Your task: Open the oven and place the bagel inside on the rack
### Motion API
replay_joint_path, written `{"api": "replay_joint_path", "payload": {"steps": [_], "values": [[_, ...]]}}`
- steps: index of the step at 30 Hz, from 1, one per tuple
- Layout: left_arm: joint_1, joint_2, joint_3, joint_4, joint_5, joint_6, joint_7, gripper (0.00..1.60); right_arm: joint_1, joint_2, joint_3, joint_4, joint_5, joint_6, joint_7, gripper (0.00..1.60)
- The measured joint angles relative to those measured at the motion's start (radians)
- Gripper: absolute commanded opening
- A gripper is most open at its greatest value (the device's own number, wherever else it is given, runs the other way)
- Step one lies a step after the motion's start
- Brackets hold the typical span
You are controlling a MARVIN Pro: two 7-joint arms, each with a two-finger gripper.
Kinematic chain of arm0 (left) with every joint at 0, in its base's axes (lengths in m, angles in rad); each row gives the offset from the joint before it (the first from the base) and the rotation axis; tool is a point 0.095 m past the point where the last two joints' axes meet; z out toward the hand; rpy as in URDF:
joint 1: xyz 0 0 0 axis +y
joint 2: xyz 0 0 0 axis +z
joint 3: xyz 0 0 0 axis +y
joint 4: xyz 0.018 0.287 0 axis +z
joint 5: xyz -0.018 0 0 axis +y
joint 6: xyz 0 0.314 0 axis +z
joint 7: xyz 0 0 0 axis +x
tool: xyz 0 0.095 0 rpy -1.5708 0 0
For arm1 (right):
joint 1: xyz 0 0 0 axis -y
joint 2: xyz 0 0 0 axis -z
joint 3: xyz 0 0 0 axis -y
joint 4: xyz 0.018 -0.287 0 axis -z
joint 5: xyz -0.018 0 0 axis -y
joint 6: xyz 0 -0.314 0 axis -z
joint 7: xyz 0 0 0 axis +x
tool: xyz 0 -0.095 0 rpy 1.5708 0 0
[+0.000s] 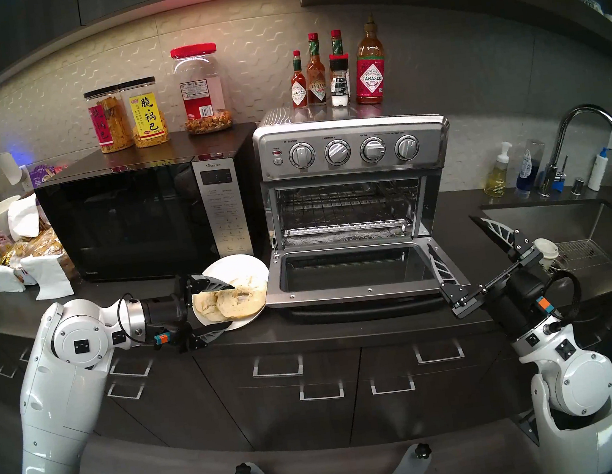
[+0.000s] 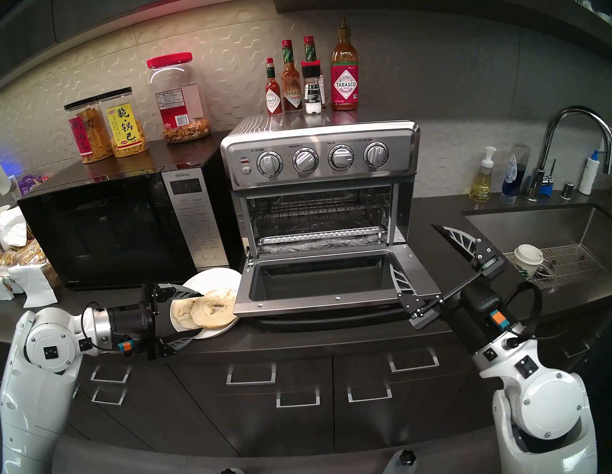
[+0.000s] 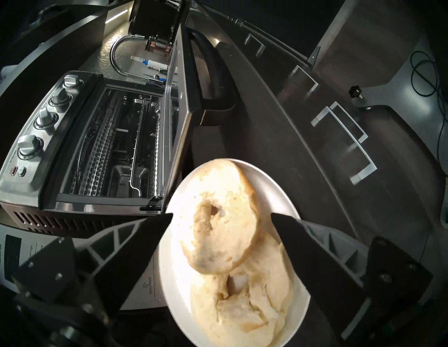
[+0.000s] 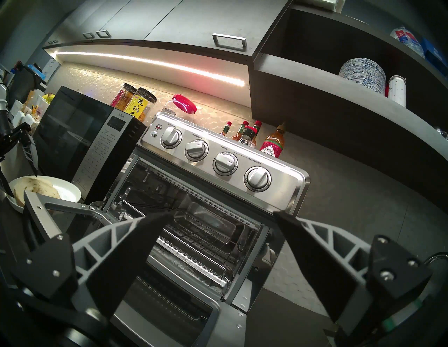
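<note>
The stainless oven (image 1: pixel 353 148) stands with its glass door (image 1: pixel 351 271) dropped flat open. The wire rack (image 1: pixel 346 199) spans the cavity above a foil-lined tray (image 1: pixel 346 231). The bagel (image 1: pixel 241 298) lies as two pale halves, cut faces up and overlapping, on a white plate (image 1: pixel 239 266) just left of the door. My left gripper (image 1: pixel 232 305) is open, its fingers either side of the halves; the left wrist view shows the bagel (image 3: pixel 223 213) between them. My right gripper (image 1: pixel 449 230) is open and empty, by the door's right edge.
A black microwave (image 1: pixel 141 220) stands left of the oven, behind the plate, with snack jars on top. Sauce bottles (image 1: pixel 334 73) stand on the oven. A sink (image 1: pixel 565 233) with a paper cup (image 1: pixel 546 251) lies at the right. Bread bags and napkins (image 1: pixel 31 264) crowd the far left.
</note>
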Motion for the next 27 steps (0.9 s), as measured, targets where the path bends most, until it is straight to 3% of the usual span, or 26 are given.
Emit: {"api": "replay_joint_path", "payload": {"steps": [2,4,7,18,20,22,23,27], "values": [[-0.001,0.0,0.004,0.0,-0.001,0.006,-0.003,1.6,0.0,0.0,0.0,0.0,0.0,0.0,0.0,1.6],[-0.004,-0.001,0.007,0.002,-0.001,0.012,-0.006,1.34,0.0,0.0,0.0,0.0,0.0,0.0,0.0,1.6],[-0.008,-0.001,0.008,0.005,0.003,0.02,-0.01,1.6,0.0,0.0,0.0,0.0,0.0,0.0,0.0,1.6],[-0.024,0.001,-0.013,0.007,-0.003,0.049,-0.011,1.6,0.0,0.0,0.0,0.0,0.0,0.0,0.0,1.6],[-0.024,0.003,-0.015,0.007,-0.005,0.052,-0.013,1.48,0.0,0.0,0.0,0.0,0.0,0.0,0.0,1.6],[-0.024,0.005,-0.017,0.006,-0.007,0.053,-0.014,1.25,0.0,0.0,0.0,0.0,0.0,0.0,0.0,1.6],[-0.024,0.006,-0.018,0.006,-0.007,0.053,-0.014,0.87,0.0,0.0,0.0,0.0,0.0,0.0,0.0,1.6],[-0.023,0.007,-0.017,0.007,-0.007,0.053,-0.015,0.72,0.0,0.0,0.0,0.0,0.0,0.0,0.0,1.6]]}}
